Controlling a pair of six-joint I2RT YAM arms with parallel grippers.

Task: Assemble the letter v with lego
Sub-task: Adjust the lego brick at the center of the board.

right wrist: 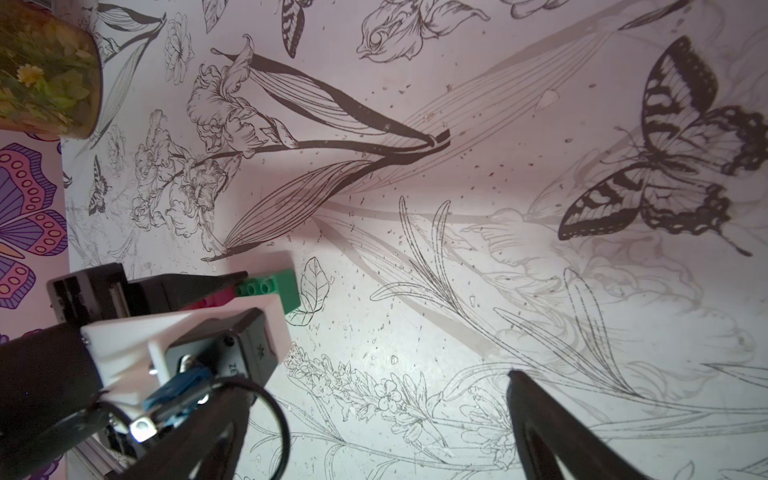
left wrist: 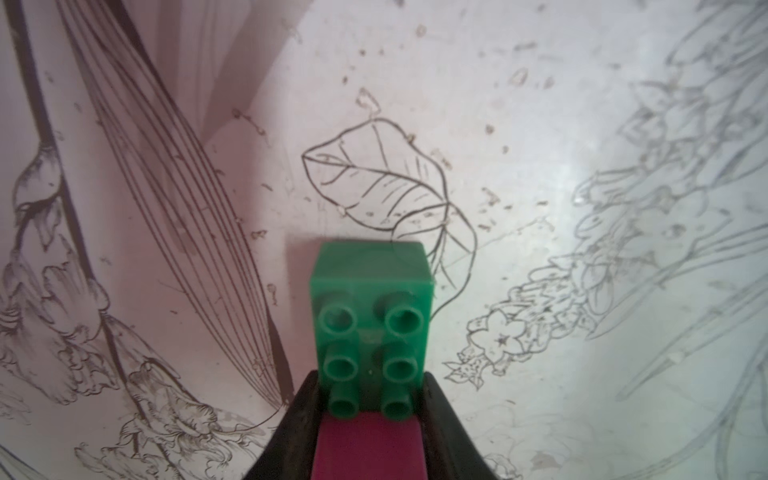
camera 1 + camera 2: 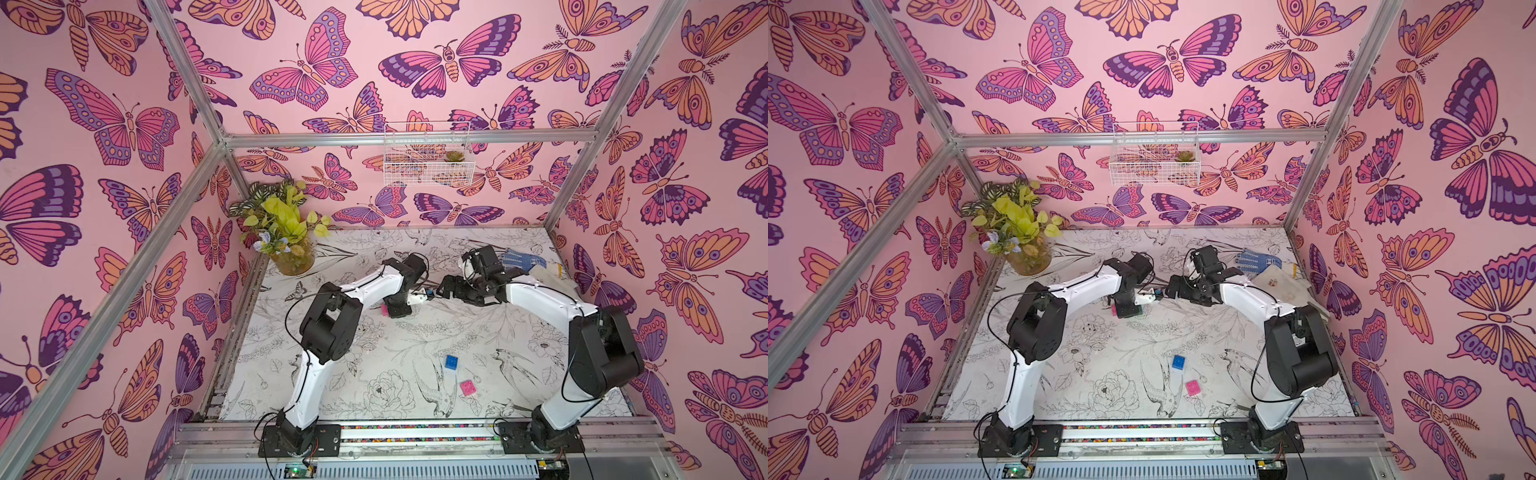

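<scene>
left gripper (image 2: 371,392) clamps the green brick (image 2: 371,316), a pink brick (image 2: 368,444) stacked on it, near the plant (image 3: 282,224). right gripper (image 3: 441,289) stands wide, empty, just beyond them from the plant. blue brick (image 3: 451,361) and a loose pink brick (image 3: 468,387) lie far from the plant.

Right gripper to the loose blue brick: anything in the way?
Nothing visible. Only bare table lies between the open right gripper and the blue brick; the loose pink brick sits past it, nearer the front edge.
</scene>
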